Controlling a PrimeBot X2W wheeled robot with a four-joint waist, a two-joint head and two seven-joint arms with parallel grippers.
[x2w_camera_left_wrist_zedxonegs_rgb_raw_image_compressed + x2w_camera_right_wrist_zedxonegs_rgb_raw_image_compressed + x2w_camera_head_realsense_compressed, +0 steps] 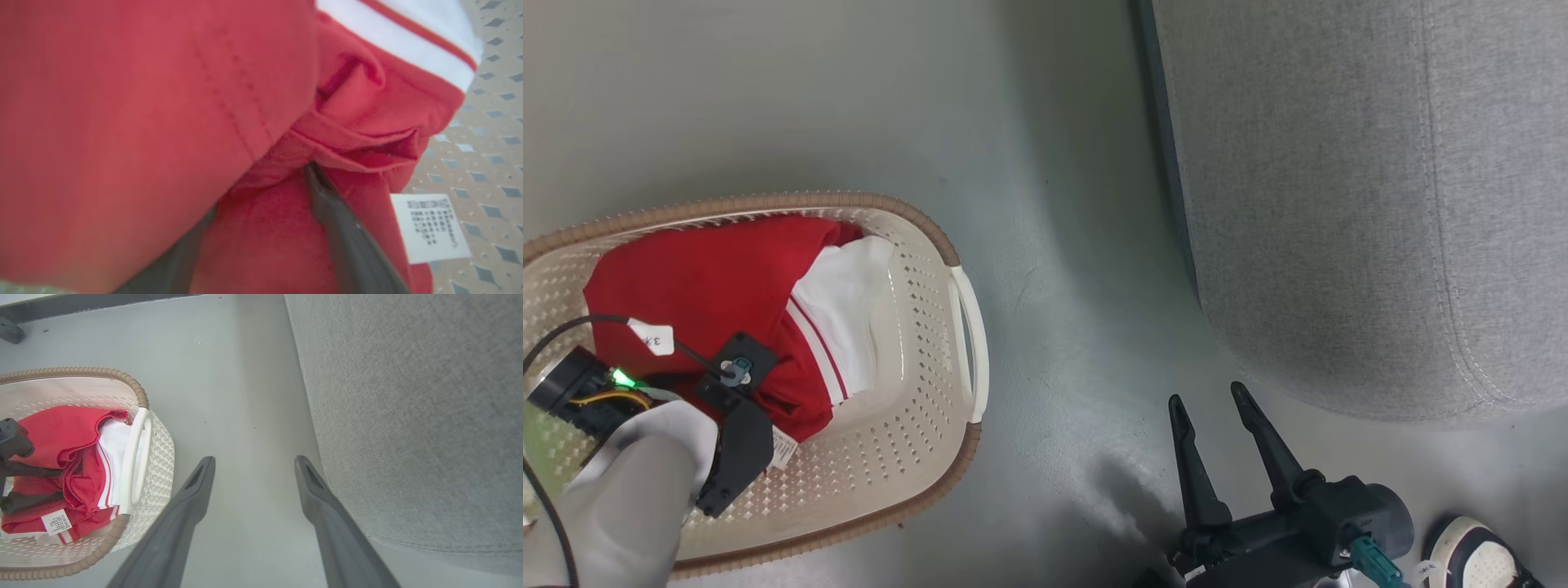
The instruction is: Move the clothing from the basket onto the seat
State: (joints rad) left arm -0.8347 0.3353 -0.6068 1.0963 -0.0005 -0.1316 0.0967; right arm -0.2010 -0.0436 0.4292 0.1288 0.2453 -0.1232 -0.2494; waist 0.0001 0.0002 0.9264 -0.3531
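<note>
Clothing [703, 278] lies lengthwise in basket [907, 425], white end toward seat [1339, 204]; left pincer [263, 192] spread among folds, right pincer [1209, 396] spread, empty.

Grey floor [1054, 122] — one shoe [1474, 562] (white-toed)

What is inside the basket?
Red and white clothing with a label, and the robot's left pincer pushed into it. What lies beneath the clothing is covered.

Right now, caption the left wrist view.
Open left fingers pushed into red clothing in the basket, care label nearby.
</note>
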